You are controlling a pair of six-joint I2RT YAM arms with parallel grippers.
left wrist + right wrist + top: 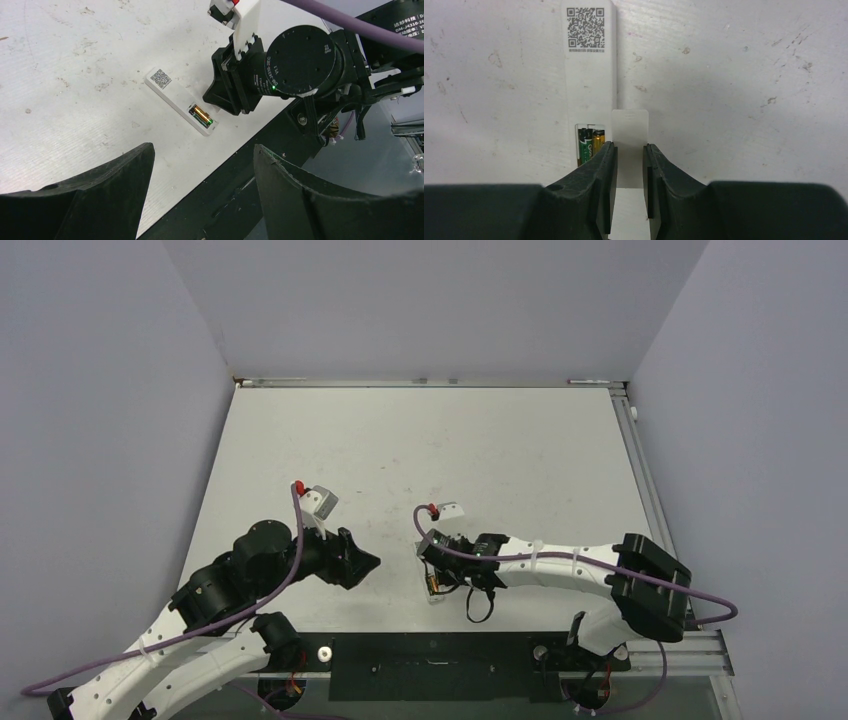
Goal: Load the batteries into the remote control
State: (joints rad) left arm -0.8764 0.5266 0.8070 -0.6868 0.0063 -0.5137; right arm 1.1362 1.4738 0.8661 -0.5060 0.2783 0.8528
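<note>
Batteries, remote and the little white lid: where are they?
batteries (585,147): right wrist view, on the green one, inside the remote.
remote (589,80): right wrist view, plain white back under the square code.
lid (629,130): right wrist view, its top half.

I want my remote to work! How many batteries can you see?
2. Both lie side by side in the remote control's open compartment: the dark green battery and, right beside it, the yellow-gold battery. No others show.

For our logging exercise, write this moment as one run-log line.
remote control: back up | batteries: both seated | battery cover: in right gripper gap, grip unclear | left gripper: open, empty
</note>
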